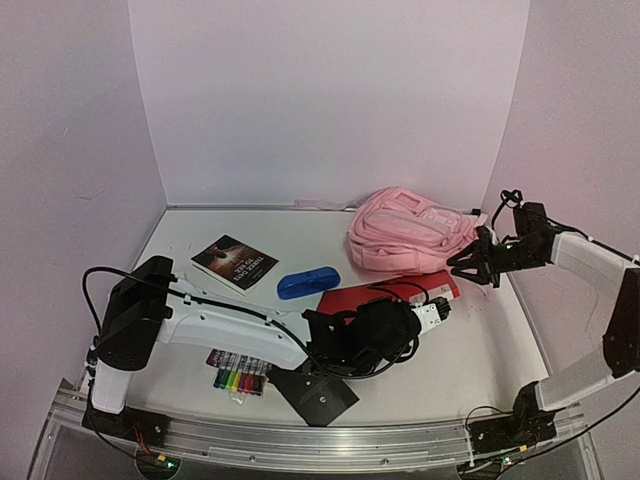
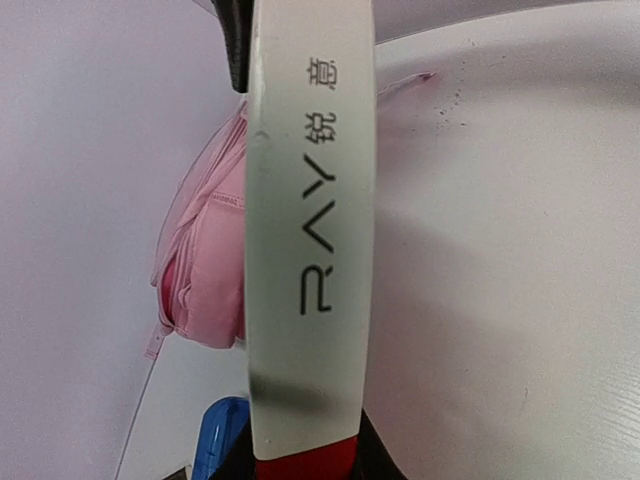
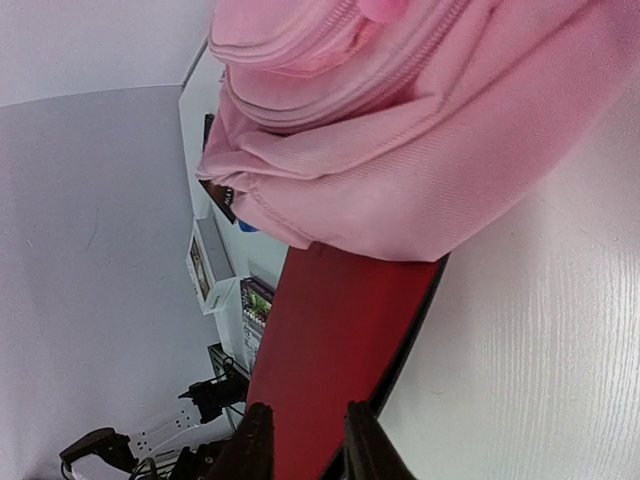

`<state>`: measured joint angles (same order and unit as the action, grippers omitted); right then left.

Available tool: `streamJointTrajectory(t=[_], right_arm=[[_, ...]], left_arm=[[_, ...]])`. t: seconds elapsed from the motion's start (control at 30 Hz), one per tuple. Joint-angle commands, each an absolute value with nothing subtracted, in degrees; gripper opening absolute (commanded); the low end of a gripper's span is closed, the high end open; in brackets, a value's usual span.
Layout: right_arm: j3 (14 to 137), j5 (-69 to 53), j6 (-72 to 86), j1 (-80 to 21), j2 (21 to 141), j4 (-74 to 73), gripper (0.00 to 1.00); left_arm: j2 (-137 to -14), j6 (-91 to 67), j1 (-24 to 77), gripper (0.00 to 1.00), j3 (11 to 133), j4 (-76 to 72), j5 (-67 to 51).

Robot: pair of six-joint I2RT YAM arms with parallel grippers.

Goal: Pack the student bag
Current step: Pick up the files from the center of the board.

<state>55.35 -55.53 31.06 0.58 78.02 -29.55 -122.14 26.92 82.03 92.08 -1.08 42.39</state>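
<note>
Listing by the top external view: student bag, pink, lying at the far right of the table, near the back wall. Red folder held up off the table just in front of it, in the left gripper. Blue case is left of the folder, a dark-covered book is further left, and a marker pack sits near the front edge. Left gripper is closed on the folder's near edge, with a white bar projecting from it. Right gripper is beside the bag's right side, fingers spread.

Left wrist view: white bar, lettered RAY, red at its near end. Left gripper is closed on that end, with dark fingers tight against both sides. The bag is behind and to the left, and the blue case is low left.

Right wrist view: right gripper has its fingers parted and holds nothing. Red folder is ahead of it, its far end hidden behind the bag.
</note>
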Motion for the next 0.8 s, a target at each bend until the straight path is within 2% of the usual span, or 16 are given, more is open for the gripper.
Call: streamJointTrajectory(t=[0.0, 0.23, 0.43, 0.77], right_arm=[[57.05, -57.69, 30.09, 0.27, 75.25, -26.57, 0.39], [58.28, -59.19, 29.57, 0.32, 73.32, -27.43, 0.77], [61.96, -59.68, 29.67, 0.31, 71.14, -28.18, 0.97], [73.36, -59.56, 30.07, 0.31, 68.03, -28.27, 0.98]], left_arm=[[-115.82, 28.34, 81.42, 0.0, 91.02, -9.62, 44.0], [-108.28, 27.77, 81.45, 0.0, 90.31, -6.5, 40.33], [-100.62, 26.06, 81.48, 0.0, 88.7, -4.05, 36.98], [-94.52, 35.16, 81.31, 0.0, 85.32, -9.2, 40.41]])
